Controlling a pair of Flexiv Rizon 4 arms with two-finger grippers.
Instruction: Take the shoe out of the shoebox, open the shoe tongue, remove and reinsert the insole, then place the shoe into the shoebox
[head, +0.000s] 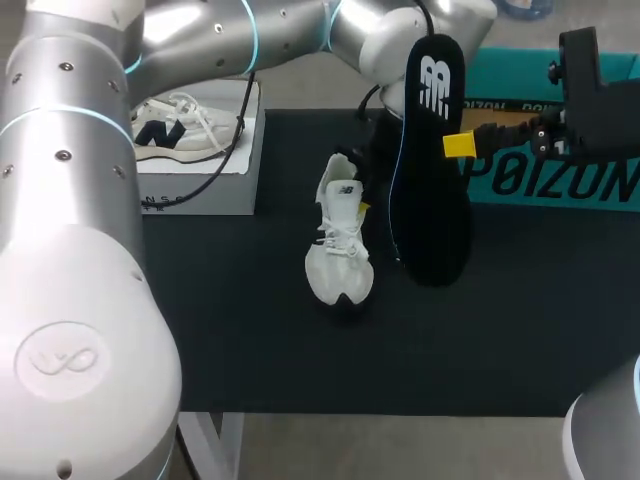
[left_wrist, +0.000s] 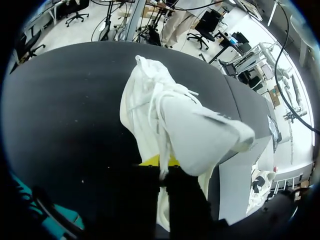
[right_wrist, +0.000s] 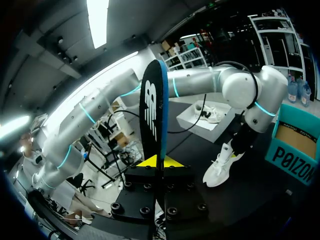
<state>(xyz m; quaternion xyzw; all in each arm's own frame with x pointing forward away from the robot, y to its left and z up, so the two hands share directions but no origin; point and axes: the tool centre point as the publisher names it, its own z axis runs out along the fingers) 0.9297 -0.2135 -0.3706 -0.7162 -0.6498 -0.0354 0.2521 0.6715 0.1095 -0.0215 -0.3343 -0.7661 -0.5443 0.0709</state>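
1. The right gripper (right_wrist: 160, 162) is clenched on the black insole (head: 432, 180) and holds it upright above the dark table (head: 240, 330).
2. The left gripper (left_wrist: 161, 164) pinches the heel end of the white shoe (head: 340, 245). The shoe rests on the table just beside the insole.
3. The white shoebox (head: 215, 185) sits at the table's far left and holds a second shoe (head: 175, 130).

overhead light is falling evenly on the dark bench (head: 240, 340). the left arm (head: 70, 200) is catching soft highlights on its silver shell. the white shoe (head: 338, 250) is glowing bright; the black insole (head: 430, 170) is reading dark. a ceiling strip (right_wrist: 97, 20) is blazing in the right wrist view.
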